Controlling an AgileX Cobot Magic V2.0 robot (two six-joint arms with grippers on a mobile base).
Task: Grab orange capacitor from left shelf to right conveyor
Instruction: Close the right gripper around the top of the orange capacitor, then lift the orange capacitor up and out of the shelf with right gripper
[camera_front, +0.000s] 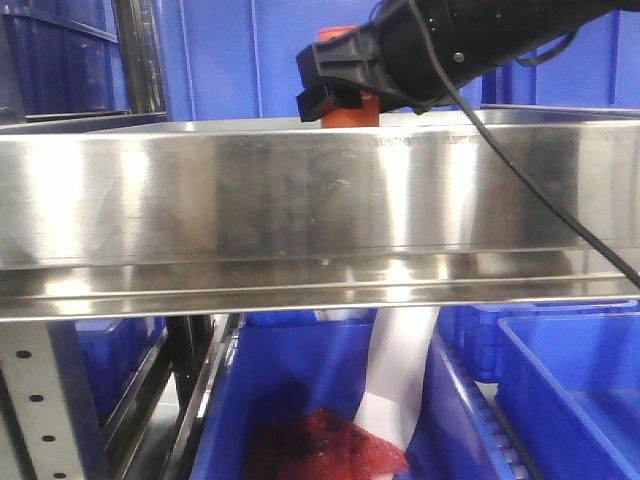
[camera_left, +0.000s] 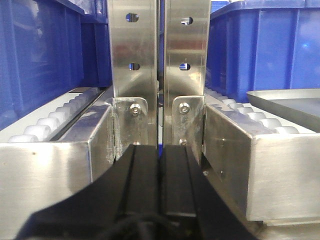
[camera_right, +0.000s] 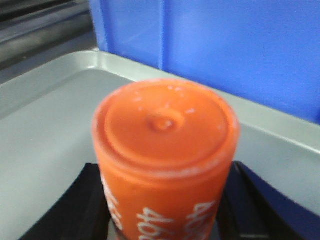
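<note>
The orange capacitor (camera_right: 165, 150) is a cylinder with white print, standing between the black fingers (camera_right: 92, 200) of my right gripper (camera_right: 162, 200), which is shut on its sides. It is held over a grey metal tray (camera_right: 45, 130). In the front view the right gripper (camera_front: 338, 92) holds the capacitor (camera_front: 352, 113) just above the top edge of the steel shelf beam (camera_front: 300, 200); only its upper part shows. My left gripper (camera_left: 160, 150) is shut and empty, facing two steel uprights (camera_left: 132, 75).
Blue plastic bins (camera_front: 570, 390) stand behind and below the shelf; one holds a red mesh bag (camera_front: 320, 445) and a white strip (camera_front: 400, 370). White roller tracks (camera_left: 55, 120) run on both sides of the uprights. A grey tray (camera_left: 290, 102) lies on the right track.
</note>
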